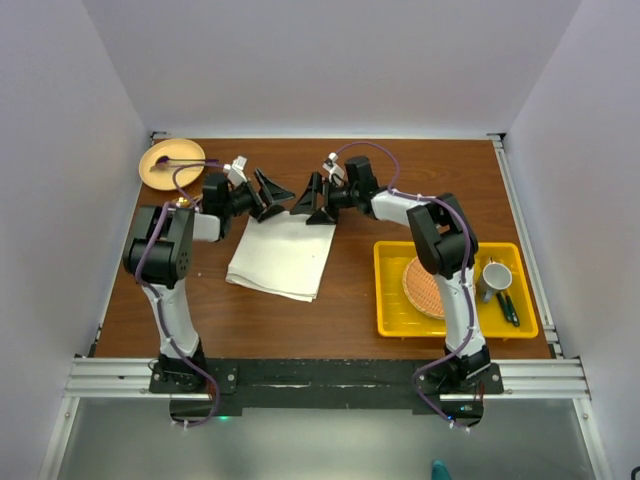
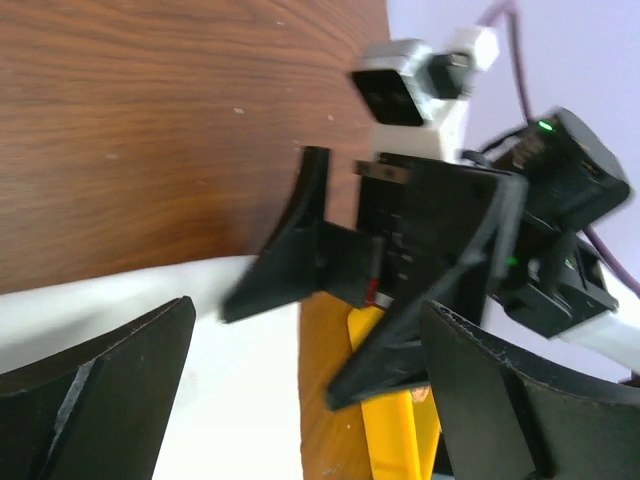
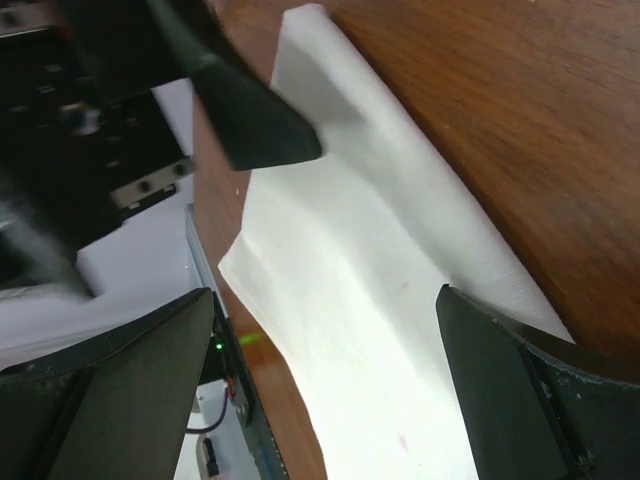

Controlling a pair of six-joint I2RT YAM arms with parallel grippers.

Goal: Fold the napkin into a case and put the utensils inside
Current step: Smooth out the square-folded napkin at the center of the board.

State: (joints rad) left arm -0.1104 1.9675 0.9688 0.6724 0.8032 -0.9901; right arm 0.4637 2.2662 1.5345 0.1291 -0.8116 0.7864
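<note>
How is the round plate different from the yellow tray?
The plate is round; the yellow tray is rectangular and bigger. The plate sits far left, the tray on the right. The plate holds a purple utensil; the tray holds a woven mat, a cup and dark utensils. Both rest on the table.

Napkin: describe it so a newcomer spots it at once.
On the brown wooden table, look mid-table, left of the yellow tray. The napkin lies flat, with the open left gripper and right gripper at its far edge. It is the only cream-white, soft, squarish thing; the tan plate at the far left corner is round.
</note>
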